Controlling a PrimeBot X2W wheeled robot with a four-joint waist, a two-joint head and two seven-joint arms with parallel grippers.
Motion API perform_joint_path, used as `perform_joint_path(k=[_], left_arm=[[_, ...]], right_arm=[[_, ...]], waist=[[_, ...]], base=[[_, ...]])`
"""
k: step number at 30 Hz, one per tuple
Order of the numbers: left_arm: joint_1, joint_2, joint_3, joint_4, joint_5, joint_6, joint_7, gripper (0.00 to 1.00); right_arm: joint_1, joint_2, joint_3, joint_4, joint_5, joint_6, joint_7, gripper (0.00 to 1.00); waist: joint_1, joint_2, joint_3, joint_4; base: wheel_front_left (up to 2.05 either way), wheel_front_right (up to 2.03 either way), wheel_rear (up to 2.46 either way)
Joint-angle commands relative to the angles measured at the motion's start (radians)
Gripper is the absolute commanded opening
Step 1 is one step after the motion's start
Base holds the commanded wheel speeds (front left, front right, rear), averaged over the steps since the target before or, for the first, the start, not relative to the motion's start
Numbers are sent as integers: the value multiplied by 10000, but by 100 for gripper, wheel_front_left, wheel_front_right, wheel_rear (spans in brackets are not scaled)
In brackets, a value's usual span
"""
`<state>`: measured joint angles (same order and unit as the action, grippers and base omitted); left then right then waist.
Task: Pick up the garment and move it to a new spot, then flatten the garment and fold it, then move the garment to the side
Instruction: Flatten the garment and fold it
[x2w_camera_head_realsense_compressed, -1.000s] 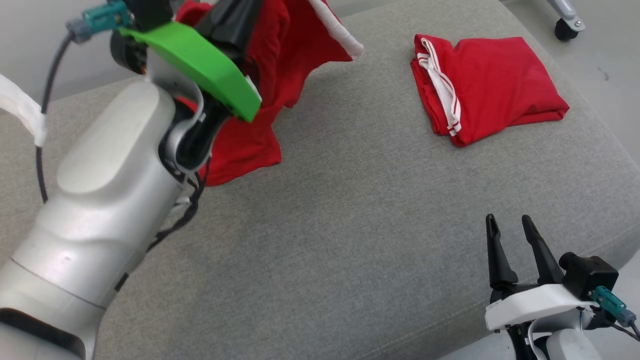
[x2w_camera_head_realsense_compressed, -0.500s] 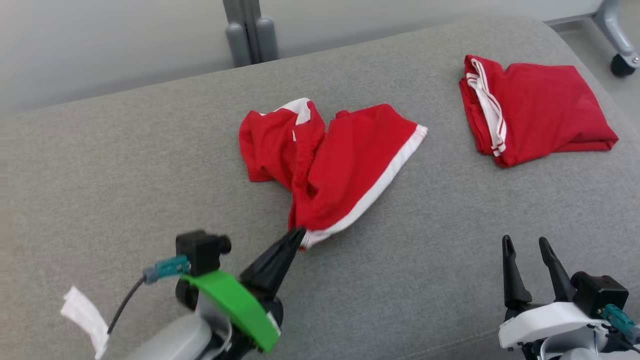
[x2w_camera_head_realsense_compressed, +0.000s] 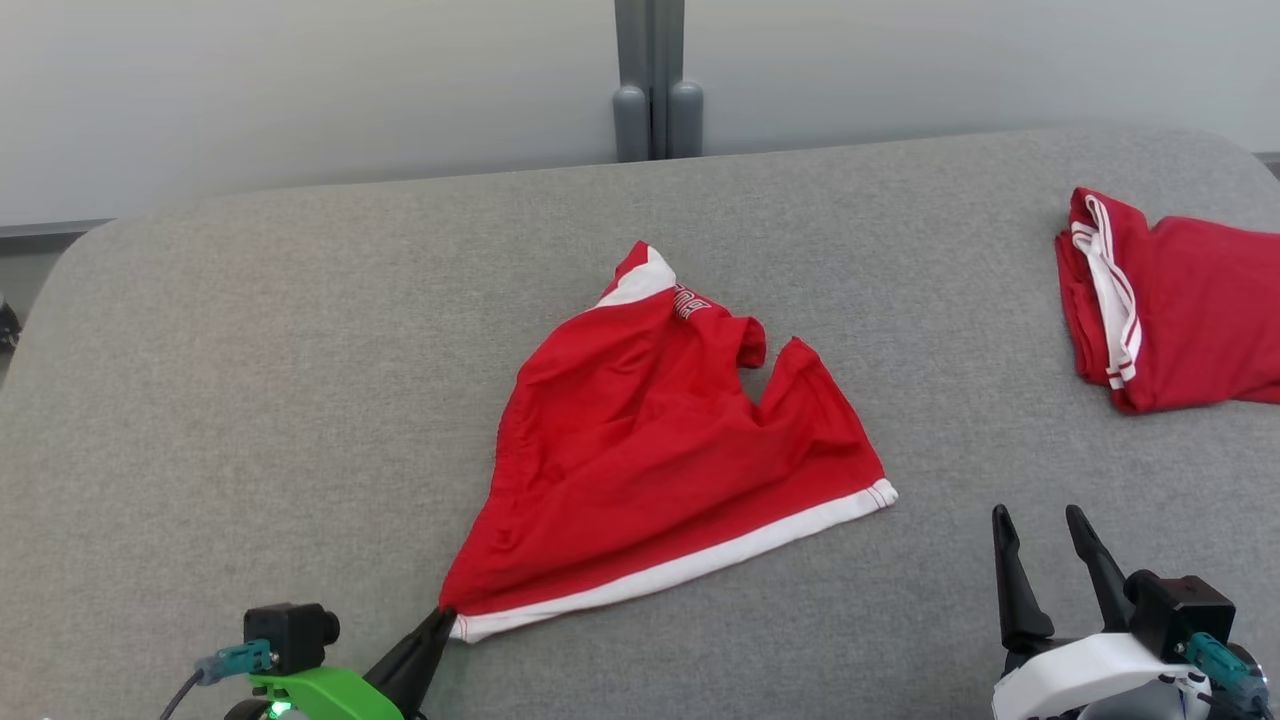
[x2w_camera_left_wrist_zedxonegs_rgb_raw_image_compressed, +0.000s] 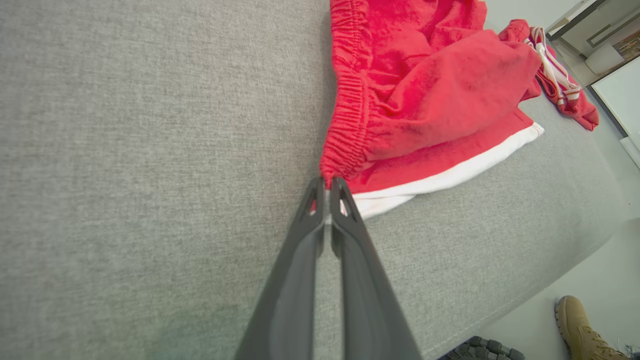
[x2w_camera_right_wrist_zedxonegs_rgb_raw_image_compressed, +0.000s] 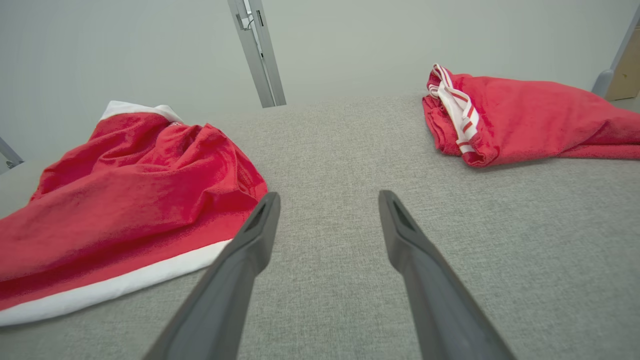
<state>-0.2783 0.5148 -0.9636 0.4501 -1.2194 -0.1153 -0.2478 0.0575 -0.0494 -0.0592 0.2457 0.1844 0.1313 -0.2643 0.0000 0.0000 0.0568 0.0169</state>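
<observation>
Grey woven cushion (x2w_camera_head_realsense_compressed: 250, 400), with a pale wall and a grey post (x2w_camera_head_realsense_compressed: 655, 90) behind its far edge. Red shorts (x2w_camera_head_realsense_compressed: 650, 450) lie at the cushion's middle, spread into a rough triangle. White hem band faces the near edge; elastic waistband runs along the left side. Left gripper (x2w_camera_head_realsense_compressed: 443, 615): fingers pressed together on the shorts' near-left corner, close to the near edge. Right gripper (x2w_camera_head_realsense_compressed: 1037, 513): fingers apart, nothing between them, by the near right corner, apart from the shorts. Second red garment (x2w_camera_head_realsense_compressed: 1190, 320), folded and white-striped, at the right edge. Tan boot (x2w_camera_left_wrist_zedxonegs_rgb_raw_image_compressed: 582, 325) on the floor just off the cushion's near edge.
</observation>
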Motion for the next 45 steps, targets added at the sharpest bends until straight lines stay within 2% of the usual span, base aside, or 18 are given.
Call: perform_joint_path(k=[1, 2, 3, 4, 5, 7, 9, 11, 15, 18, 21, 24, 29, 37, 45], left_arm=[[-155, -76, -130, 156, 130, -73, 79, 0], [-190, -96, -197, 251, 134, -78, 91, 1], [-209, -109, -257, 317, 164, -105, 88, 29], [-190, -109, -265, 341, 200, -123, 38, 87], [-136, -101, -281, 353, 253, -136, -2, 100], [40, -55, -218, 339, 466, -148, -95, 100], [266, -96, 174, 219, 776, 33, -164, 100], [536, -313, 1291, -315, 1319, 311, -178, 100], [1969, -923, 3685, -1775, 3354, 964, -171, 100], [3043, -1687, 5213, -2858, 5048, 1245, -173, 100], [3826, -2359, 6221, -3497, 6485, 1148, -175, 100], [4287, -3022, 7050, -3837, 7737, 859, -174, 100], [4744, -3783, 8354, -3730, 9151, 319, -176, 100], [5045, -4424, 9517, -3694, 10135, -73, -175, 100], [5087, -4587, 9528, -3573, 10224, -163, -176, 100]], right_arm=[[8, -22, 5, 25, -40, -12, 3, 100], [-8, -22, 18, 31, -55, -12, 3, 100], [-15, -22, 34, 27, -60, -12, 3, 100], [7, -21, 53, 11, -74, -12, 3, 100], [40, -21, 63, -10, -86, -12, 3, 100], [136, -22, 56, -85, -121, -12, 3, 100], [190, -24, -19, -211, -164, -12, 3, 100], [245, -19, -118, -361, -225, -12, 3, 100], [392, -16, -353, -670, -392, -12, 3, 100], [516, -18, -401, -902, -567, -12, 3, 100], [626, -19, -305, -1077, -721, -12, 3, 100], [678, -22, -284, -1156, -737, -12, 3, 100], [652, -25, -91, -1062, -616, -12, 3, 100], [529, -22, 164, -664, -357, -12, 3, 100], [466, -22, 236, -524, -280, -12, 3, 100]], waist=[[0, 0, -276, 344], [0, 0, -303, 359], [0, 0, -350, 374], [0, 0, -401, 376], [0, 0, -447, 371], [0, 0, -538, 353], [0, 0, -599, 326], [0, 0, -657, 343], [0, 0, -810, 434], [0, 0, -928, 569], [0, 0, -954, 706], [0, 0, -982, 866], [0, 0, -983, 962], [0, 0, -920, 869], [0, 0, -834, 825]], base=[[0, 0, 0], [0, 0, 0], [0, 0, 0], [0, 0, 0], [0, 0, 0], [0, 0, 0], [0, 0, 0], [0, 0, 0], [0, 0, 0], [0, 0, 0], [0, 0, 0], [0, 0, 0], [0, 0, 0], [0, 0, 0], [0, 0, 0]])
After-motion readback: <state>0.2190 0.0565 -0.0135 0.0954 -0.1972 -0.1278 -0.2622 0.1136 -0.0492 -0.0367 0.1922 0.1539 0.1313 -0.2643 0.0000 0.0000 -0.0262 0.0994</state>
